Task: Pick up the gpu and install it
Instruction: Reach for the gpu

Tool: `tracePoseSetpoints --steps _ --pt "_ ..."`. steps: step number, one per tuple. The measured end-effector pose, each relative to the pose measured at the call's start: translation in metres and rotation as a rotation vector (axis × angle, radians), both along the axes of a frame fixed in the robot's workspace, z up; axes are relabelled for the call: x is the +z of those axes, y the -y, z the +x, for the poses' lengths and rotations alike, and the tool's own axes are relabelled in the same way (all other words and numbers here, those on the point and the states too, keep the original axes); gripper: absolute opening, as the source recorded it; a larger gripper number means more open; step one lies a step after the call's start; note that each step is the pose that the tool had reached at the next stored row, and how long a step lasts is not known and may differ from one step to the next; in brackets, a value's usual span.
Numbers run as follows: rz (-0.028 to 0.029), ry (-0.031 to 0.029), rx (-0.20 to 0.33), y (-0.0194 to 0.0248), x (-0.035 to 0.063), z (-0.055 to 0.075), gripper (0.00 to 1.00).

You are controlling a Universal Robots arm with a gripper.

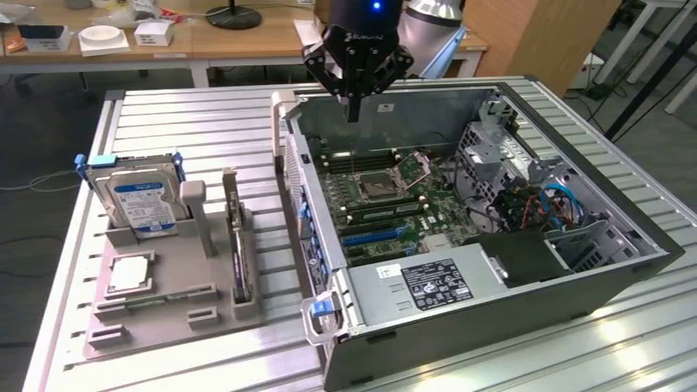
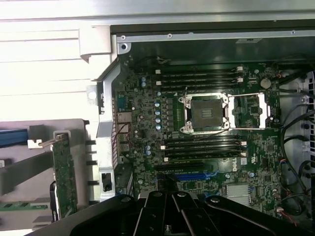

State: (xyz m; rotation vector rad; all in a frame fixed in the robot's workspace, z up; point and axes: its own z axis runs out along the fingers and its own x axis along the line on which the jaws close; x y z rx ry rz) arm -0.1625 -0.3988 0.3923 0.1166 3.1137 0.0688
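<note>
**DESK:** What is the arm holding here?

**PHOTOGRAPHER:** Nothing. The gripper [image 1: 352,114] hangs at the top centre of the exterior view, over the far end of the open computer case [image 1: 588,286]. Its fingers are pressed together on empty air.

**DESK:** And the gpu?

**PHOTOGRAPHER:** Well apart from it. The gpu [image 1: 238,273] stands on its long edge in a slot of the grey holder [image 1: 163,320], at the lower left of the exterior view, just outside the case wall. The wrist view catches its green board edge-on, with the silver bracket at one end.

**DESK:** How would it handle?

**PHOTOGRAPHER:** By the look of it, it is light, stiff, thin and fragile. The safest hold is probably across the exposed upper edge of the board, near its middle. That keeps clear of the components and of the contact edge sunk in the slot.

**DESK:** Room to work?

**PHOTOGRAPHER:** It is tight at the holder. Grey uprights flank the card, and the hard drive [image 1: 136,200] stands near in its own cradle. Straight up looks open. Inside the case, the blue expansion slot [image 1: 376,237] lies on the motherboard [image 1: 425,184]. It sits between the memory sticks [image 1: 381,211] and the power supply [image 1: 436,282], so the lane is narrow.
</note>
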Motion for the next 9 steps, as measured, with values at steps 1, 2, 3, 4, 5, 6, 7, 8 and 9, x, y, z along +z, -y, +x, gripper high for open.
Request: tracePoseSetpoints --steps 1,2,3,4,5,6,7,8,9 --pt "0.0001 0.0000 0.000 0.0000 0.0000 -0.0004 0.11" --pt "0.0001 0.0000 0.000 0.0000 0.0000 -0.0008 0.11" --pt "0.0000 0.0000 0.000 0.0000 0.0000 -0.0011 0.11" --pt "0.0000 0.0000 0.000 0.0000 0.0000 -0.0015 0.11" --pt "0.0000 0.0000 0.000 0.0000 0.0000 -0.0018 0.11" --pt "0.0000 0.0000 0.000 0.0000 0.0000 -0.0022 0.11" --pt "0.0001 0.0000 0.000 0.0000 -0.0001 -0.0026 0.11" --pt "0.0000 0.0000 0.000 0.0000 -0.0001 -0.0030 0.11" --pt "0.0001 0.0000 0.000 0.0000 -0.0001 -0.0035 0.11"
